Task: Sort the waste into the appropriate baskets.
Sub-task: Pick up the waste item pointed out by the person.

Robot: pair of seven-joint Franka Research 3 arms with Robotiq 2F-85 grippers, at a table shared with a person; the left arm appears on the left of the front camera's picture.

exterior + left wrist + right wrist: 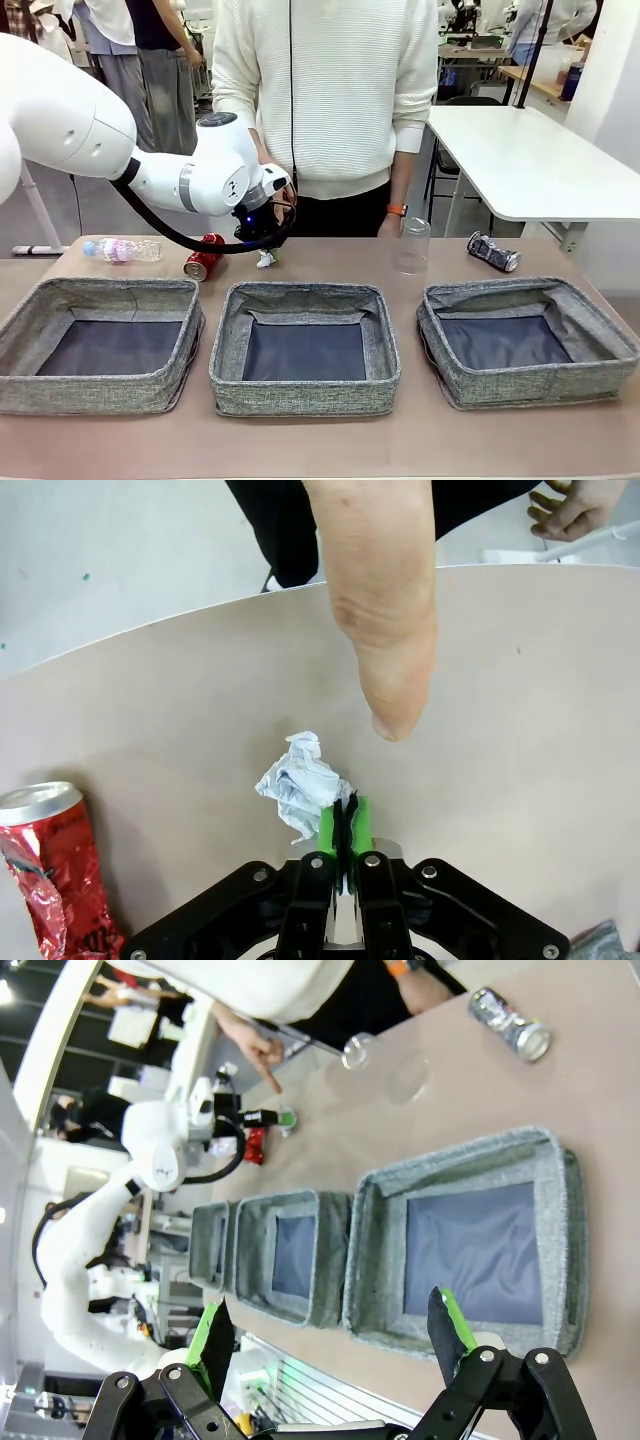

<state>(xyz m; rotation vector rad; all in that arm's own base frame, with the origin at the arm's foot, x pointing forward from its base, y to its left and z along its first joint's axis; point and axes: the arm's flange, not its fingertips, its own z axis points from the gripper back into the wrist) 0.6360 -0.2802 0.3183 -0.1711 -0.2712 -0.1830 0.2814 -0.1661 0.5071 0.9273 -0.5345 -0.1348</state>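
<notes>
My left gripper (266,246) is down on the table behind the middle basket (305,388). Its green pads (330,825) are pressed together, shut on the right edge of the crumpled white paper ball (300,785), which rests on the table. A person's finger (385,680) points down just beyond the ball. The crushed red can (203,257) and the clear bottle (122,249) lie to the left. The plastic cup (411,246) and the dark-silver can (493,251) stand to the right. My right gripper (330,1330) hangs open above the near side of the baskets (560,1190), holding nothing.
Three grey baskets stand in a row along the near half: left (100,390), middle, right (530,385). The person (330,90) stands at the far edge behind the paper ball. A white table (530,160) stands at the back right.
</notes>
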